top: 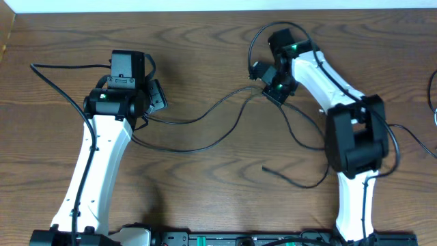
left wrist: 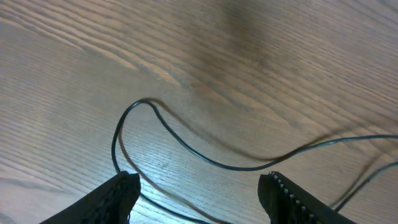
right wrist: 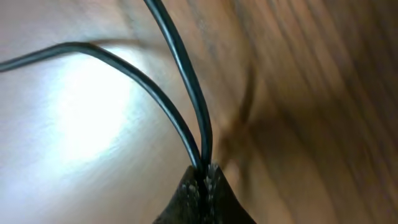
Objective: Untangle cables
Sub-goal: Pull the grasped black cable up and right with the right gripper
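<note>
Thin black cables (top: 205,116) run across the wood table as two strands between the arms, with further loops (top: 300,140) trailing beside the right arm. My right gripper (top: 266,92) is shut on the two strands; in the right wrist view the cables (right wrist: 180,68) fan out from the pinched jaws of that gripper (right wrist: 205,171). My left gripper (top: 157,97) stands open at the cables' left end. In the left wrist view a cable (left wrist: 186,146) curves over the table ahead of that gripper (left wrist: 199,186), one strand passing well below its fingers (left wrist: 118,193) untouched.
A thicker black wire (top: 54,68) arcs out from the left arm, and another (top: 410,133) from the right arm. The table's far edge (top: 205,7) lies along the top. A dark rail (top: 239,239) runs along the front between the arm bases.
</note>
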`<state>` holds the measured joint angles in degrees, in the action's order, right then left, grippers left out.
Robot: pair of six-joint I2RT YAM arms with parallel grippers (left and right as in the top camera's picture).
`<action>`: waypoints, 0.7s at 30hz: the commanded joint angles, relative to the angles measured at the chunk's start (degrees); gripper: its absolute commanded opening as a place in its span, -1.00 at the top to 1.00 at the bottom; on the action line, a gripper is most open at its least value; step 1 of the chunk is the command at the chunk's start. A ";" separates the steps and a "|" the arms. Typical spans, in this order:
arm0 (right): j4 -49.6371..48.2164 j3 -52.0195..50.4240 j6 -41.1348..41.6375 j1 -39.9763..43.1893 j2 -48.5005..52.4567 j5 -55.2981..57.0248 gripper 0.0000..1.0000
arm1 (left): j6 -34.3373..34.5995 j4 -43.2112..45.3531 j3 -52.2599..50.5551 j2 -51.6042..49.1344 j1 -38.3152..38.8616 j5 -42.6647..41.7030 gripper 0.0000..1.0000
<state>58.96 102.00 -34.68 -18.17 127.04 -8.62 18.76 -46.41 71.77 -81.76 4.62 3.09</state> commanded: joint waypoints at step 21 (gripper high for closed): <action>-10.69 0.02 33.68 24.39 -31.36 12.83 0.98 | -0.52 -0.17 0.02 0.04 0.02 -0.15 -0.33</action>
<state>49.30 101.84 -4.80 1.58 100.29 1.87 18.76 -46.41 71.77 -81.76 4.62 3.09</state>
